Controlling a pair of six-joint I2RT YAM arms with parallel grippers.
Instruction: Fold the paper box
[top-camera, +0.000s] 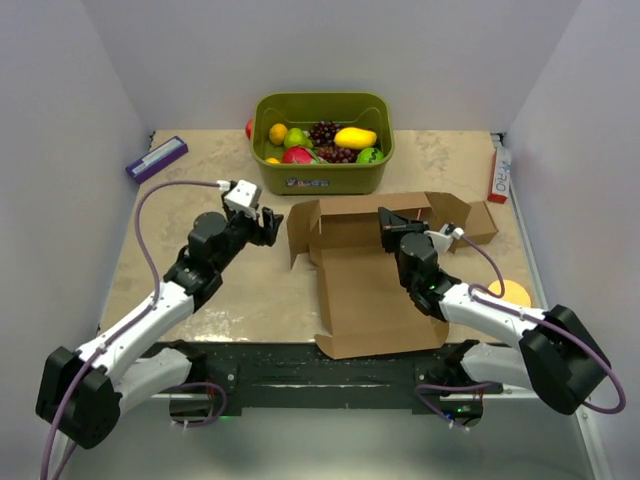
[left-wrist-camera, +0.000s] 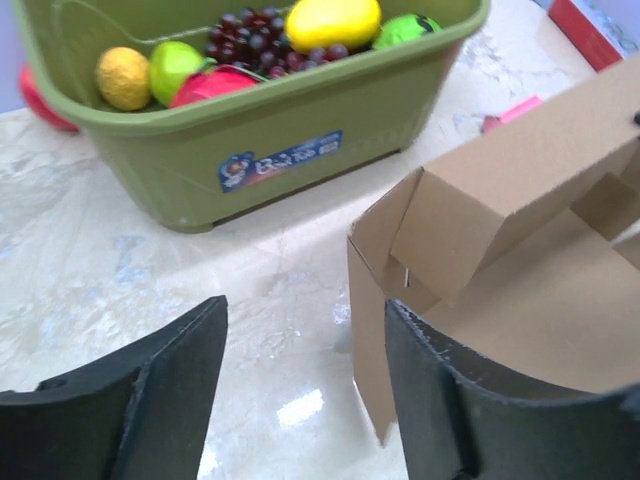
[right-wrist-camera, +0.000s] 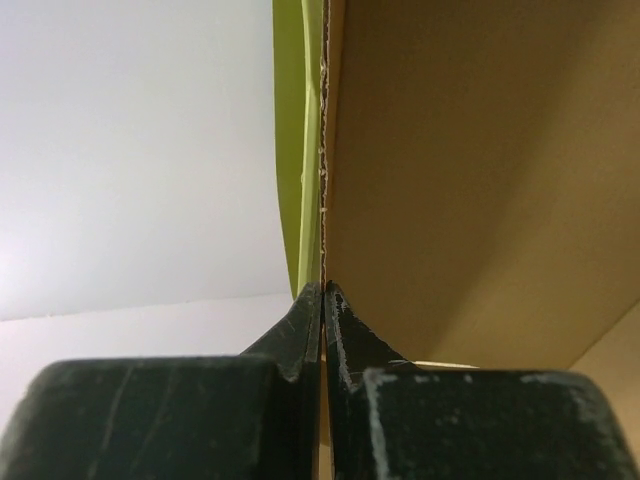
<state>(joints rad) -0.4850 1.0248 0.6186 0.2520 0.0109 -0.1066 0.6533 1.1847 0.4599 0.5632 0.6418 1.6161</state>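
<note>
A: Top view. Where is the paper box (top-camera: 375, 290)?

B: On the table (top-camera: 265, 295), just toward 4 o'clock from its centre. The base panel lies flat, and the broad front flap is spread toward 6 o'clock. The rear wall stands raised at the 12 o'clock edge and the left side flap at the 9 o'clock edge.

A: Right gripper (top-camera: 392, 225)?

B: At the rear wall, on the 12 o'clock side of the box. In the right wrist view its fingers (right-wrist-camera: 290, 330) are pressed together on the thin cardboard edge, which runs up from between them. The brown panel (right-wrist-camera: 480, 180) fills the right half (the green strip beside it is the basket (right-wrist-camera: 295, 150)).

A: Left gripper (top-camera: 268, 225)?

B: Nothing in it, jaws wide. It sits at 9 o'clock of the raised left flap, just beside it. I cannot tell whether they touch. In the left wrist view the fingers (left-wrist-camera: 170, 390) are well apart, and the flap corner (left-wrist-camera: 400, 250) is near the right-hand one.

A: Other items?

B: The green basket (top-camera: 320, 175) of fruit (top-camera: 322, 133) is at 12 o'clock, near the rear wall but apart from it. There is a purple packet (top-camera: 157, 158) at 10 o'clock and a red-and-white packet (top-camera: 499, 172) at the 2 o'clock edge. An orange disc (top-camera: 515, 292) lies at 4 o'clock, beside the right arm.
</note>
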